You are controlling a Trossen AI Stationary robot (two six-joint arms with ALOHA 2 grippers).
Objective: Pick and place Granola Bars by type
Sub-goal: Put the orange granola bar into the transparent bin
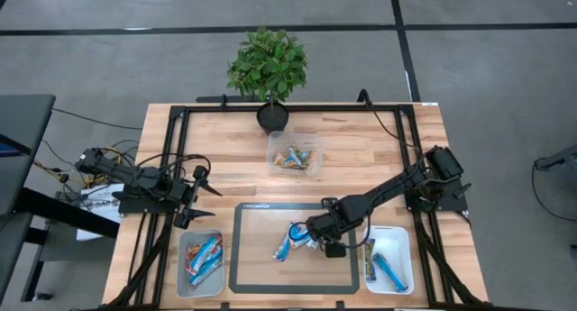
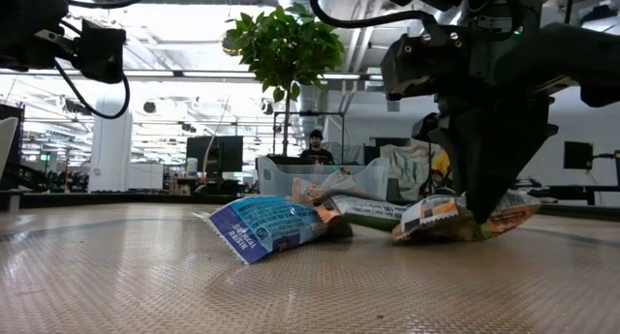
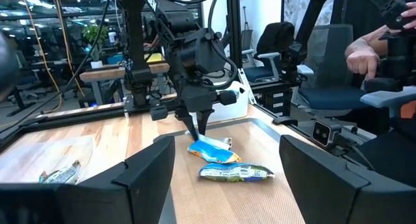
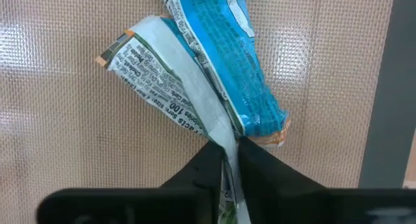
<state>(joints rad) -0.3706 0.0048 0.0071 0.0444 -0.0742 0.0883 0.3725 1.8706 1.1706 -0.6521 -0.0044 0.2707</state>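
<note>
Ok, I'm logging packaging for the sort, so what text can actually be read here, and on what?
"100": white printed back of the shiny granola bar wrapper pinched in the right pincer.
Rest of that panel: too small.
Blue shiny wrapper: print blurred.
Dark mat's edge label: unreadable.

My wooden table (image 1: 379,153) carries a dark-edged mat (image 1: 270,275), three plastic bins (image 1: 295,154), a potted plant (image 1: 268,68), and apparently three granola bars (image 1: 290,242) on the mat.
</note>
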